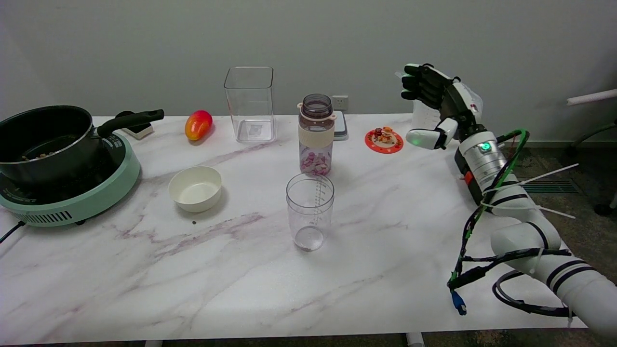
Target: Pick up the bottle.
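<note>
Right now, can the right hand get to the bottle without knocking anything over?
Probably yes. The right hand is open in the air to the bottle's right, with only a small red plate of food on the table between them. The measuring cup stands in front of the bottle, off that path.

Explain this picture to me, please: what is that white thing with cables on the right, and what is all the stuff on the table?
That is a robot arm ending in a robot hand, raised above the table's right edge, fingers apart, holding nothing. The one camera looks down from the near side. On the marble table stand the bottle it should pick up, a clear measuring cup, a white bowl, a tall clear container, a mango, a small red plate of food, and a black pot on a green cooker.
</note>
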